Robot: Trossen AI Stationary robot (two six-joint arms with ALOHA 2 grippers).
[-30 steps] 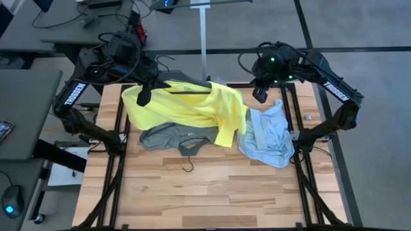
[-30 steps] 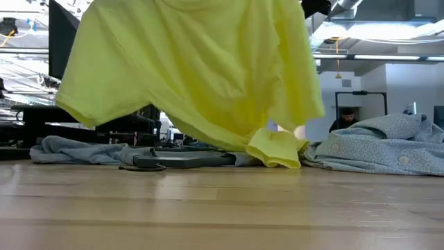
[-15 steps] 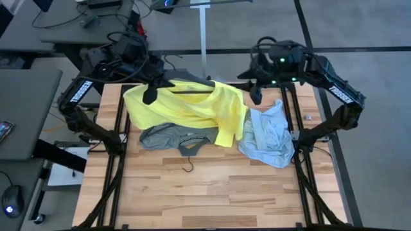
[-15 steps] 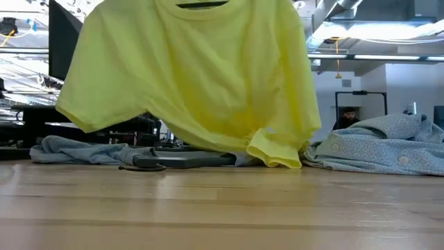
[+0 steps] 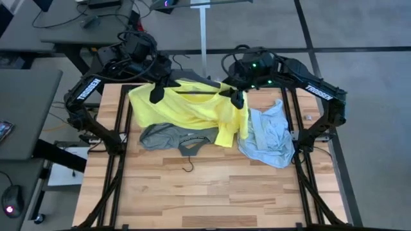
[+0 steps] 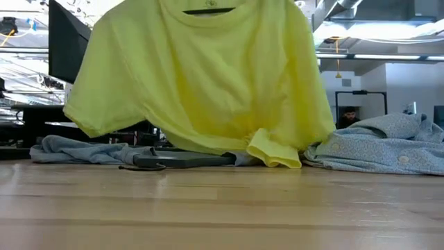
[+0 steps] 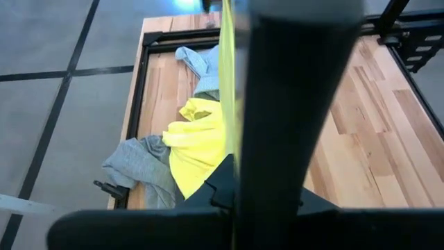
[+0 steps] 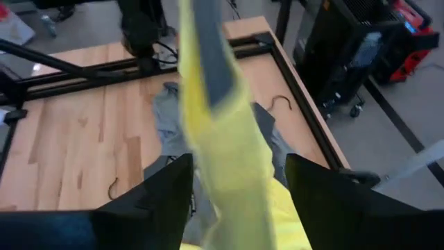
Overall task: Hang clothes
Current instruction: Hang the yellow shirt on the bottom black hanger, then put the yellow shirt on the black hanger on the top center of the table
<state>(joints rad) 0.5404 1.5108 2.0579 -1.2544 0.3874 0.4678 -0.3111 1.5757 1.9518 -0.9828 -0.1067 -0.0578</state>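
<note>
While the bright neon-yellow T-shirt (image 5: 192, 110) is held up on a thin black hanger (image 5: 192, 90) above the far part of the wooden slatted table (image 5: 205, 192), the task is judged about a third done at best — one garment is on a hanger but not yet hung on anything. Its lower hem is seen in the low view draping down to the tabletop. The grey T-shirt (image 5: 168, 136) lies crumpled on the table beneath it, with a second black hanger (image 5: 191, 149) resting on it, and the pale light-blue collared shirt (image 5: 266, 133) is heaped just beside, toward the right side; both are left to do.

The left gripper (image 5: 156, 93) is closed on the yellow shirt's left shoulder. The right gripper (image 5: 238, 97) is spread open around the shirt's right shoulder edge, as its wrist view shows — no grasp is made.

Compared with a second ago, the right gripper has been moved from above the blue shirt across to the yellow one, and the left gripper has been shifted slightly toward the middle; the yellow shirt is now hung flatter and wider.
</note>
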